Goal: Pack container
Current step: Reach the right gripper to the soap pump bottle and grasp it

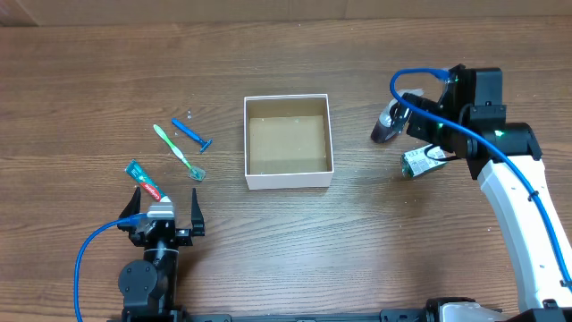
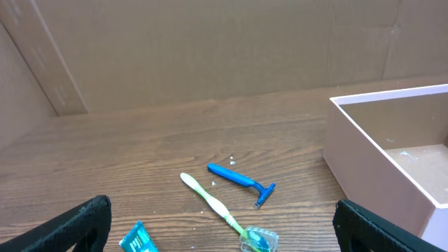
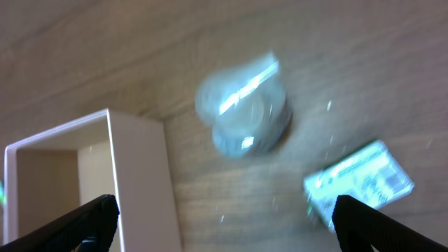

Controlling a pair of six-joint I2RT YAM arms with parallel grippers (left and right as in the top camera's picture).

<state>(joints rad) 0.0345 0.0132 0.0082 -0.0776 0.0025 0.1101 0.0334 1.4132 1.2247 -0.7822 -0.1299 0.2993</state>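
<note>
1. Shallow square cardboard container (image 1: 288,179), with white walls and a brown floor, stands lidless at the middle of the wooden table (image 1: 357,250).
2. Left gripper (image 1: 164,211): fingers spread wide, pinching nothing, near the table's front edge and well apart from the container.
3. Slim green plastic toothbrush (image 1: 179,152), blue plastic razor (image 1: 192,134) and teal toothpaste tube (image 1: 143,181) lie flat to the left of the container, none touching it.
4. Right gripper (image 3: 225,213): fingers spread, gripping nothing, poised to the right of the container.
5. Below it lie a blurred silvery rounded object (image 3: 245,115) and, just beside that, a flat green-and-white packet (image 3: 360,182).
</note>
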